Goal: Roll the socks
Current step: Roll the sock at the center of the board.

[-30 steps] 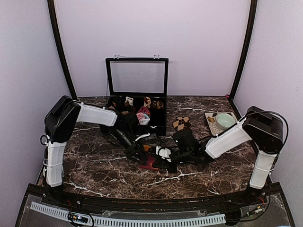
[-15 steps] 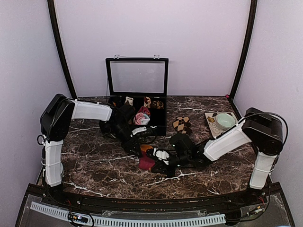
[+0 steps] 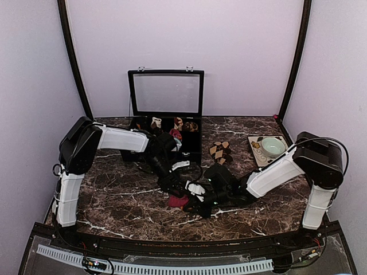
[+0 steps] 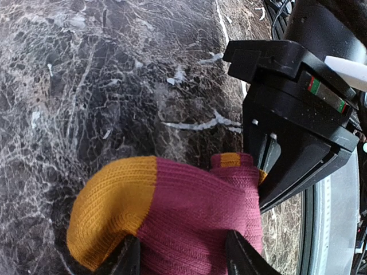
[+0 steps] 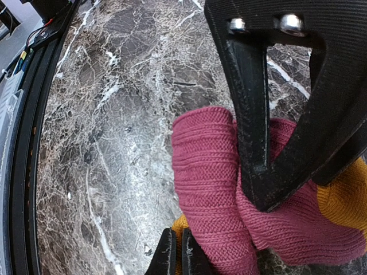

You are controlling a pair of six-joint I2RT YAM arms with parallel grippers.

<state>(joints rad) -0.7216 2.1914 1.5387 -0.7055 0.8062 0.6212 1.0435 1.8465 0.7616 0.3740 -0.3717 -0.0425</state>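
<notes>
**Half-made roll could spring open**

The magenta sock (image 4: 189, 200) lies bunched at the near centre of the table (image 3: 114, 195). The left gripper (image 4: 184, 258) clamps its folded body, and the right gripper (image 5: 176, 252) pinches the magenta knit. If either pulls sideways, the knit may slip free and unroll.

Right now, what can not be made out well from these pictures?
- Magenta sock: partly cut off by the frame edges in both wrist views. In the top view the end effectors cover most of it.
- Left end effector and right end effector: their fingertips run off the bottom edge, so the grip is unclear.
- Box contents: too small in the top view.
</notes>
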